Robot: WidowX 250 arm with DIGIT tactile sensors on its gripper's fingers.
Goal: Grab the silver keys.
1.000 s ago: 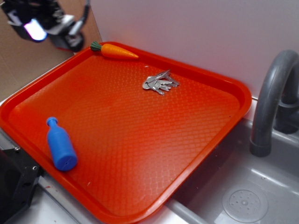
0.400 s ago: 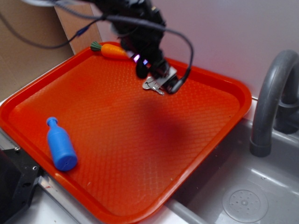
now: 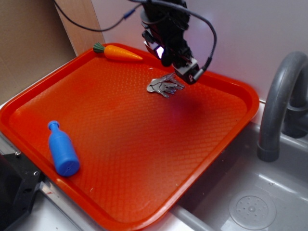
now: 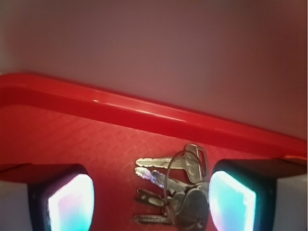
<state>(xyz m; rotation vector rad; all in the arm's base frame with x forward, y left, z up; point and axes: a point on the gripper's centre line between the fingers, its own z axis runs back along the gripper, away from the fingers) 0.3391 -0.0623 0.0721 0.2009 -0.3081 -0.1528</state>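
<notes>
The silver keys (image 3: 165, 85) lie fanned out on the red tray (image 3: 120, 144) near its far rim. My gripper (image 3: 179, 67) hangs just above and behind them, jaws open. In the wrist view the keys (image 4: 178, 192) lie flat on the tray between my two glowing fingertips (image 4: 72, 202), closer to the right one, and nothing is gripped. My gripper (image 4: 151, 204) is open above them.
A toy carrot (image 3: 118, 52) lies at the tray's far left corner. A blue toy bottle (image 3: 62, 149) lies near the front left. A grey sink (image 3: 250, 202) with a tap (image 3: 279, 101) stands to the right. A white wall rises right behind the tray rim (image 4: 144, 113).
The arm swept in from the far left to the keys, and has now come down low over them and shifted back towards the wall. The keys have not moved.
</notes>
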